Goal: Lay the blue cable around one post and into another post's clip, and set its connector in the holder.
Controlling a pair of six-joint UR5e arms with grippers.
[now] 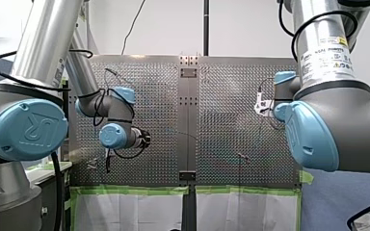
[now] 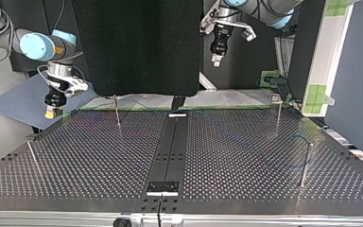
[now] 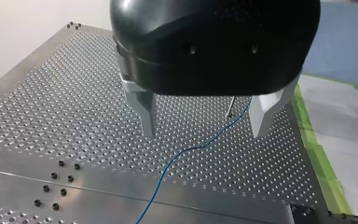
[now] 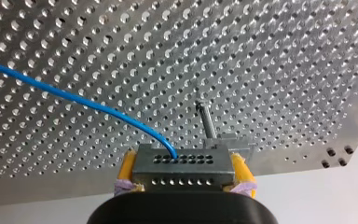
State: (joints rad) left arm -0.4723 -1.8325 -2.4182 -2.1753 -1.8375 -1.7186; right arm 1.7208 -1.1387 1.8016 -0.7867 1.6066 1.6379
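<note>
Yellow pads of right gripper (image 4: pixel 182 156) clenched on metal connector (image 4: pixel 182 175). Blue cable (image 4: pixel 74 97) leaves connector face and trails sideways over perforated table (image 4: pixel 270 51). Thin post (image 4: pixel 207 120) straight ahead, close.

Left wrist view: left gripper (image 3: pixel 204 119) spread, empty, above table. Cable (image 3: pixel 191 148) lies below between fingers, long axis toward post (image 3: pixel 230 107).

Top view: right gripper (image 2: pixel 52 111) at table's far left edge, left gripper (image 2: pixel 216 57) high. Judgement: left arm nearer slack.

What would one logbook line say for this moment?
right gripper: shut on connector | left gripper: open, above blue cable | blue cable: trails from connector across table
</note>
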